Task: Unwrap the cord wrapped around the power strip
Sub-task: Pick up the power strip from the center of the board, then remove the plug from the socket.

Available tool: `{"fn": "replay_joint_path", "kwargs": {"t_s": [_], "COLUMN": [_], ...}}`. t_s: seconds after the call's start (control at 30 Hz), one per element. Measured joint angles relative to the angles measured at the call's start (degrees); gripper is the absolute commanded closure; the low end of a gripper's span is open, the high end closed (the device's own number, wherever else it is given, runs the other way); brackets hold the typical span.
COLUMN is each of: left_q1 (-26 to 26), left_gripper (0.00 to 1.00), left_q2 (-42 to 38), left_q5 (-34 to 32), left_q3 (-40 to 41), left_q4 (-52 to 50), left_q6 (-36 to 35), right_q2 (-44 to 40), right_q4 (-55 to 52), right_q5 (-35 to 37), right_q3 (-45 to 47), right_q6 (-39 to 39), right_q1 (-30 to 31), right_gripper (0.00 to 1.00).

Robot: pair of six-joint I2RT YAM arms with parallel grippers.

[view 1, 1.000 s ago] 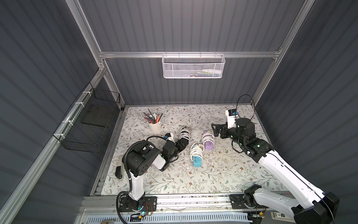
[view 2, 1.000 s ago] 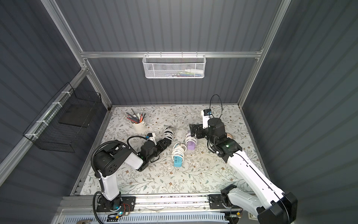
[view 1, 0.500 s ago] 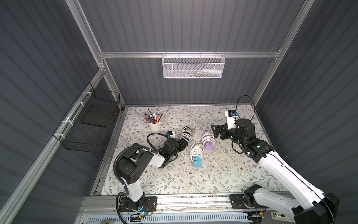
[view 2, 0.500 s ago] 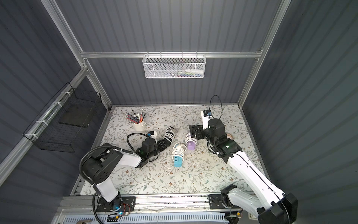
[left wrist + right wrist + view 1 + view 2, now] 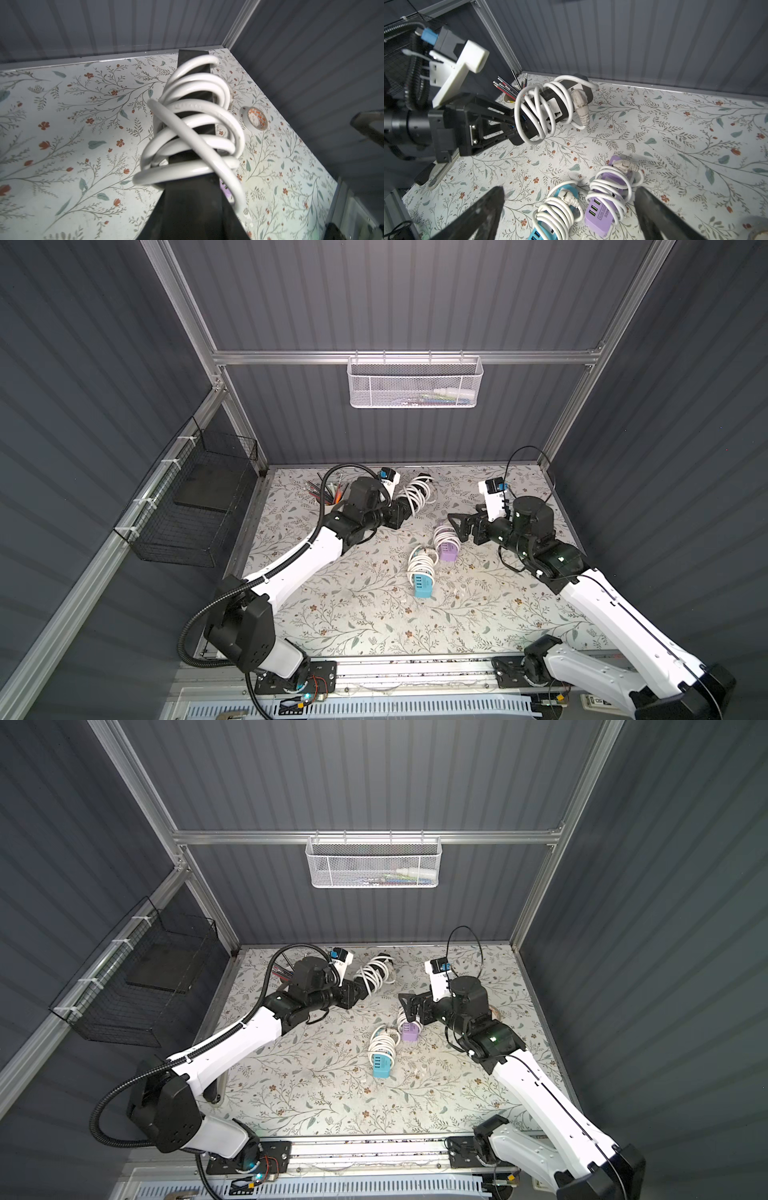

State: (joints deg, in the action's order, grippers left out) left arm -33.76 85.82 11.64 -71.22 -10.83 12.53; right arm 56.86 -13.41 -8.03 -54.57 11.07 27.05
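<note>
Black power strip (image 5: 588, 94): just beside the pencil cup (image 5: 508, 99), on the cup's side toward the right arm; held clear of the floral mat (image 5: 353, 614), tilted, with its free end pointing away from the cup toward the back wall.
Cord (image 5: 197, 80): white, wound in many loose, crossing loops around the black power strip; none of it trails on the mat.
Plug (image 5: 581, 106): hangs off the coil at the strip's end farther from the pencil cup.
Left gripper (image 5: 400, 511): next to the pencil cup, jaws pressed together on the strip's nearer end, with the first cord loops lying over its fingers.
Purple power strip (image 5: 449, 549): on the mat, well apart from the pencil cup toward the right arm, its own white cord wound around it.
Blue power strip (image 5: 423, 587): on the mat, farther from the pencil cup than the purple one, toward the front rail, also wrapped.
Right gripper (image 5: 456, 526): well apart from the pencil cup, beyond the purple power strip; jaws spread wide, holding nothing.
Tape roll (image 5: 254, 119): flat on the mat, on the far side from the pencil cup.
</note>
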Motion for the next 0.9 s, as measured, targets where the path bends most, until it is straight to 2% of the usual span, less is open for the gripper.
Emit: {"fn": "replay_joint_path", "kwargs": {"t_s": [0.13,0.27,0.5,0.67,0.9], "left_q1": [4.74,8.00,7.54,7.39,7.39], "left_gripper": [1.00,1.00,1.00,1.00,1.00], "left_q2": [-0.98,-1.81,-1.97,-5.27,-6.86], "left_q5": [4.44,7.19,13.46,17.49,19.96], "left_q3": [-2.08,-3.04,-5.55,-1.16,-0.57], "left_q4": [-4.66,-6.95,-7.58,-4.37,-2.84], "left_q6": [-7.10,-10.95,-15.39,-15.89,-15.98], "right_q2": [-1.53,-2.91,-2.91,-1.73,-0.31], "right_q4": [-0.09,0.04,0.70,2.23,3.34], "right_q5": [-1.05,-1.86,-4.33,-5.42,-4.50], "right_q3": [-0.26,-0.26,-0.17,-0.17,-0.07], "right_q6": [-1.51,-2.29,-2.58,-3.37,-4.55], "right_q1": [0.00,0.00,0.00,0.11,1.18], "right_gripper": [0.01,0.01,0.01,0.01,0.01]}}
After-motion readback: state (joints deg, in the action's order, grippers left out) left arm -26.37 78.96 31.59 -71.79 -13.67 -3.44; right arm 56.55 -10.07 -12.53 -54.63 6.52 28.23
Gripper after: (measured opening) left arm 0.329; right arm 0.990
